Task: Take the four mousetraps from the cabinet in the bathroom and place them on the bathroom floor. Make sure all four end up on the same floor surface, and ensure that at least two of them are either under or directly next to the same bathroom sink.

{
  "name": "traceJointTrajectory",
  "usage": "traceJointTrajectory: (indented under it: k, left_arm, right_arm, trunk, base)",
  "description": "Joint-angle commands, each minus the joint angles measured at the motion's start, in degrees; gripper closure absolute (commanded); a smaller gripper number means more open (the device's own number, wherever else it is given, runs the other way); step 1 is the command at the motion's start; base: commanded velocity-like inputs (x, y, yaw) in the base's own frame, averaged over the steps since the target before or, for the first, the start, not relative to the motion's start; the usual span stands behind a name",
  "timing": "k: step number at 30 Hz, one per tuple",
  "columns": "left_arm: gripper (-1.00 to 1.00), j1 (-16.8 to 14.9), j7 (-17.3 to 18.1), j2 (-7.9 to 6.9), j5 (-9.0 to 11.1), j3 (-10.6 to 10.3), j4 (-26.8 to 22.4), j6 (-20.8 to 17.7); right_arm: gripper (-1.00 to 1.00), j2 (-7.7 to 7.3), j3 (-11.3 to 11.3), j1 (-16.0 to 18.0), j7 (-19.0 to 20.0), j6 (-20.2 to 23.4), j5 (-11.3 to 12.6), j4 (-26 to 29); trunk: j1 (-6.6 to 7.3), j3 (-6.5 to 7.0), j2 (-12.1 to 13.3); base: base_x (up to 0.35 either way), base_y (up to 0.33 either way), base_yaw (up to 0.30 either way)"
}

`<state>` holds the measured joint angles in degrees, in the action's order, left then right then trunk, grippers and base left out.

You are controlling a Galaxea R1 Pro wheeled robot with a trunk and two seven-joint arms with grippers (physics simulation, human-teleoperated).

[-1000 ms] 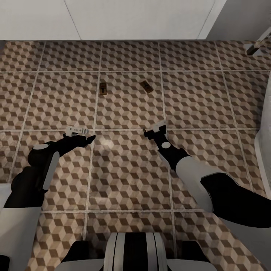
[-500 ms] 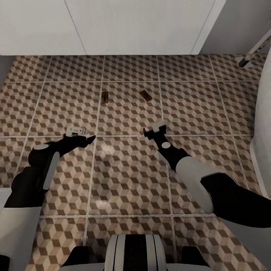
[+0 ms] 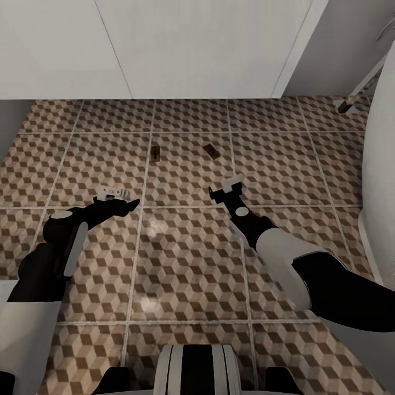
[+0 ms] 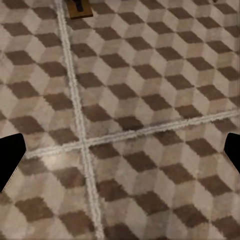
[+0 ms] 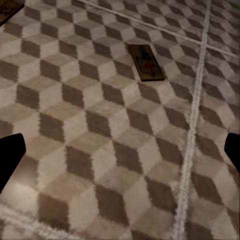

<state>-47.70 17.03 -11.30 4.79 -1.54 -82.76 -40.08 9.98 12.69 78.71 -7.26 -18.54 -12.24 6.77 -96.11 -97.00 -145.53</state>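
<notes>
Both jaws stand wide open and empty: left gripper (image 3: 116, 193), right gripper (image 3: 225, 189). Two mousetraps (image 3: 156, 153) (image 3: 212, 151) lie flat on the bathroom floor (image 3: 186, 263), ahead of the grippers. Probably light, rigid boards; grasp across the wooden edges, clear of the wire.

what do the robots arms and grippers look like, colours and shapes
Both arms are rounded, glossy black segments alternating with white shells. The left gripper and right gripper are small, with black bodies and white plates at their jaws. A white disc marks the right wrist. No cables show.

You are looking at a bathroom: cube-patterned floor tiles (image 3: 186, 258) running ahead to a white flat-fronted unit (image 3: 164, 49)
</notes>
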Motion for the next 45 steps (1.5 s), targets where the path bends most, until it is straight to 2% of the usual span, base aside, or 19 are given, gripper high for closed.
traceJointTrajectory:
  k: [1,15,28,45]
  left_arm:
    - [-1.0,0.0,-0.2,-0.04,0.5,0.0,0.0,-0.4]
    - [-1.0,0.0,-0.2,0.02,0.5,-0.1,1.5,-0.4]
    - [-1.0,0.0,-0.1,0.76,0.6,-0.1,3.4,-0.3]
    - [-1.0,0.0,0.0,1.45,0.6,-0.3,6.7,0.0]
  right_arm:
    - [-1.0,0.01,0.2,0.0,-0.6,-0.1,-0.6,-0.1]
    - [-1.0,-0.16,0.3,0.0,-0.5,-0.3,-0.6,-0.1]
    - [-1.0,-2.3,0.4,0.0,-0.3,-2.6,-0.5,-0.7]
    - [-1.0,-3.51,0.4,0.0,-0.3,-8.3,-0.4,-4.8]
  trunk:
    - [0.03,0.2,0.0]
    - [0.39,3.3,0.2]
    - [0.72,6.18,0.4]
    - [1.16,9.94,0.6]
  base:
    - [0.0,0.0,0.0]
    - [0.0,0.0,0.0]
    - [0.0,0.0,0.0]
    - [0.0,0.0,0.0]
